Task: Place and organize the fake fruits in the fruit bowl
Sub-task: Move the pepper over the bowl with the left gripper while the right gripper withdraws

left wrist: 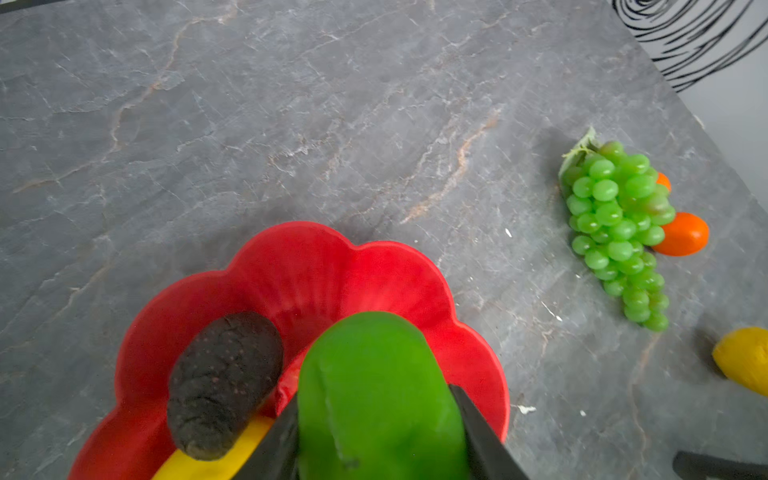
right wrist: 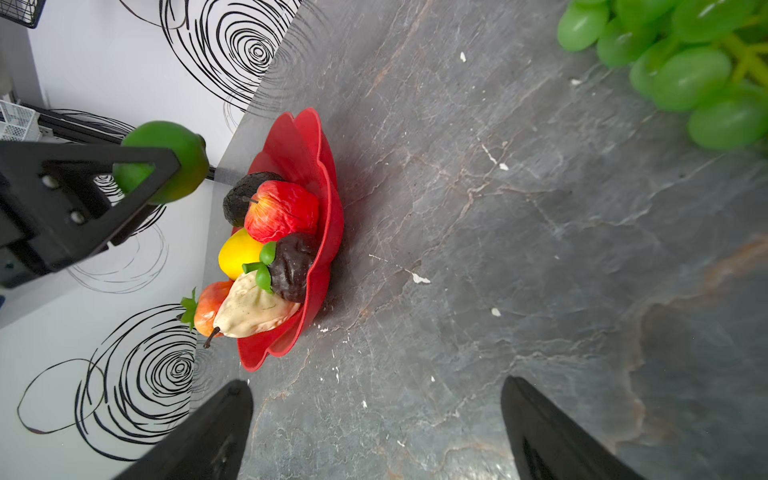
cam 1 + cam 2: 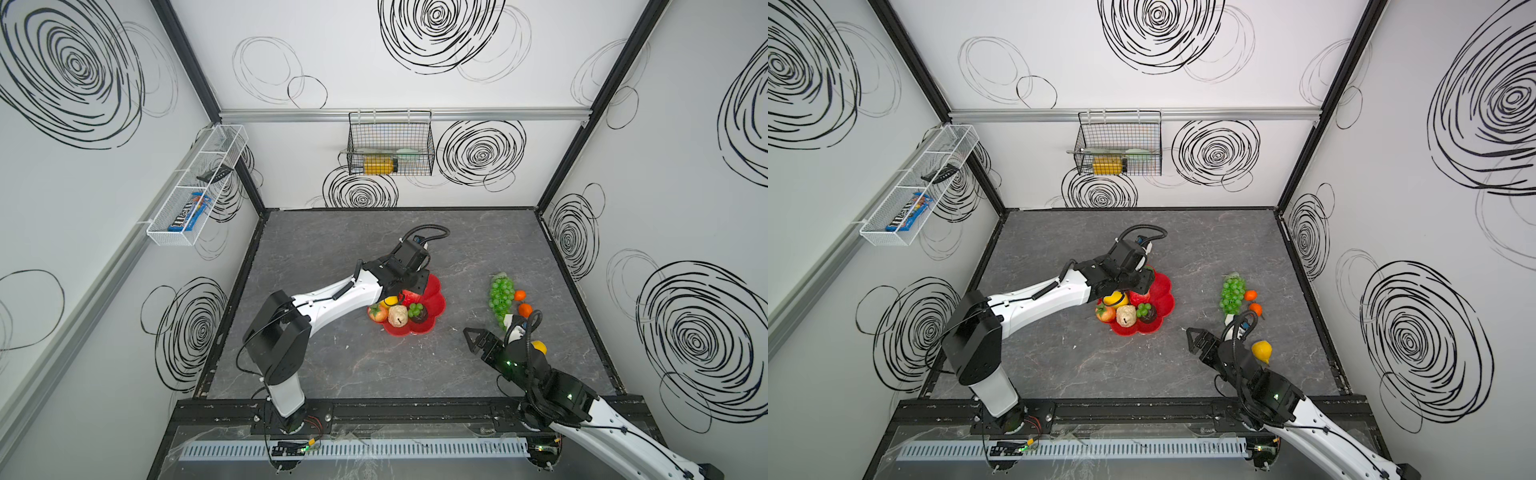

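The red scalloped fruit bowl (image 3: 434, 307) (image 1: 316, 257) sits mid-table. In it lie a red apple (image 2: 282, 210), a dark avocado (image 1: 224, 382), a lemon (image 2: 235, 253), a mangosteen (image 2: 293, 266), a beige pear (image 2: 253, 309) and a round orange-red fruit with a green leafy top. My left gripper (image 1: 374, 403) (image 3: 415, 286) is shut on a green lime (image 1: 374, 374) (image 2: 178, 145), held above the bowl's far side. Green grapes (image 3: 500, 297), two small oranges (image 3: 520, 295) (image 3: 525, 309) and a second lemon (image 3: 1261, 351) lie on the table at the right. My right gripper (image 3: 473, 340) (image 2: 376, 386) stands open and empty, low over the table near the grapes.
A black wire basket (image 3: 390, 143) holding a yellow bottle hangs on the back wall. A long white mesh tray (image 3: 195, 187) is fixed to the left wall. White walls enclose the grey stone-look table (image 3: 374, 365) on three sides.
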